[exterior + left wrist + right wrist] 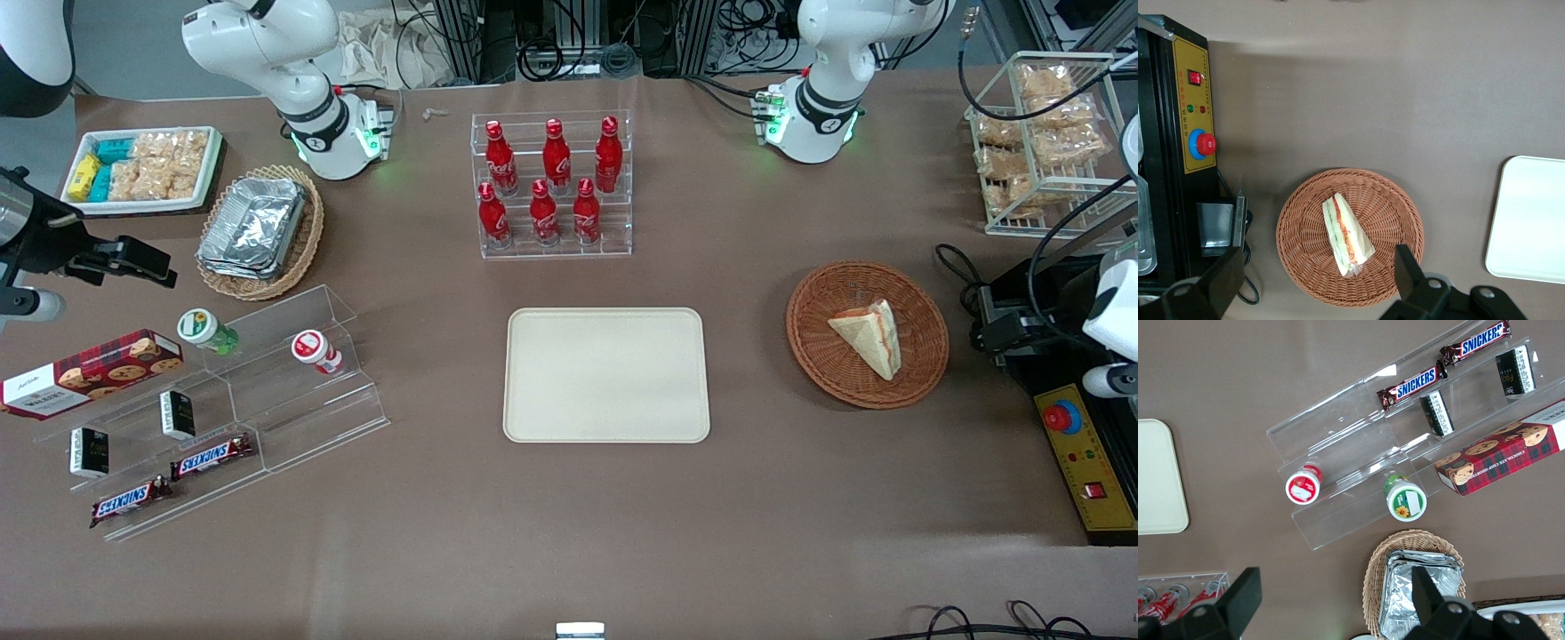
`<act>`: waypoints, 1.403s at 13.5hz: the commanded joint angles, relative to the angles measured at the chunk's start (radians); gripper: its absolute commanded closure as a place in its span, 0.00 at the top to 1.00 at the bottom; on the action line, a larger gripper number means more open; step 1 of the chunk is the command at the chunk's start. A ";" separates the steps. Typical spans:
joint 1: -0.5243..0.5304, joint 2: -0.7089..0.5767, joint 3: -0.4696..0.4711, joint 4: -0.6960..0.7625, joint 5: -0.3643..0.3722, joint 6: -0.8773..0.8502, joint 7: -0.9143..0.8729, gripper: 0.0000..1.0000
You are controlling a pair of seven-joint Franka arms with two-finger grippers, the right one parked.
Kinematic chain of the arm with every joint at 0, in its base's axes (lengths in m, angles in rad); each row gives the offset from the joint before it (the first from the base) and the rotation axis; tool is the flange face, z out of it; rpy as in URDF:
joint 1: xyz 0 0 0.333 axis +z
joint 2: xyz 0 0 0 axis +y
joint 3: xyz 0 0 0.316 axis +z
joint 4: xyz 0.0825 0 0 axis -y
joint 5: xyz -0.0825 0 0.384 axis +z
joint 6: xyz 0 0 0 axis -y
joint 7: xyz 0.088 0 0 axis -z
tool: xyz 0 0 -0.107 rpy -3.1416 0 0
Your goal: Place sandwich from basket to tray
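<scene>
Left gripper (1318, 283) hovers high over the table with jaws wide and empty, the sandwich (1347, 235) below between them in the basket (1305, 227), long axis crossing the finger line; tray (607, 374) bare.

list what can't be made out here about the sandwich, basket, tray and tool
- Tool: open over the basket; wrist view's edge cuts its body, and the front view's edge hides it partly.
- Sandwich: underside hidden against the basket in both views.
- Tray: one end cut off by the wrist view's edge; whole in front view.
</scene>
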 commanded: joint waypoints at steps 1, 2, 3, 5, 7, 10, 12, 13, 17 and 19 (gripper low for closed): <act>0.004 -0.009 -0.001 0.007 -0.010 -0.016 -0.013 1.00; 0.004 -0.006 -0.001 0.007 -0.006 -0.016 -0.014 1.00; 0.002 -0.006 -0.003 0.007 -0.001 -0.016 -0.016 1.00; 0.002 -0.006 -0.001 0.007 -0.001 -0.016 -0.017 1.00; 0.002 -0.011 -0.001 0.000 0.008 -0.022 -0.008 1.00; 0.002 -0.040 -0.001 -0.020 0.010 -0.040 -0.011 1.00; 0.002 -0.080 -0.001 -0.068 0.010 -0.036 -0.016 1.00; 0.004 -0.100 -0.001 -0.091 0.010 -0.036 -0.017 1.00; 0.004 -0.181 0.000 -0.232 0.008 0.012 -0.043 1.00; 0.005 -0.195 0.000 -0.298 0.010 0.033 -0.196 1.00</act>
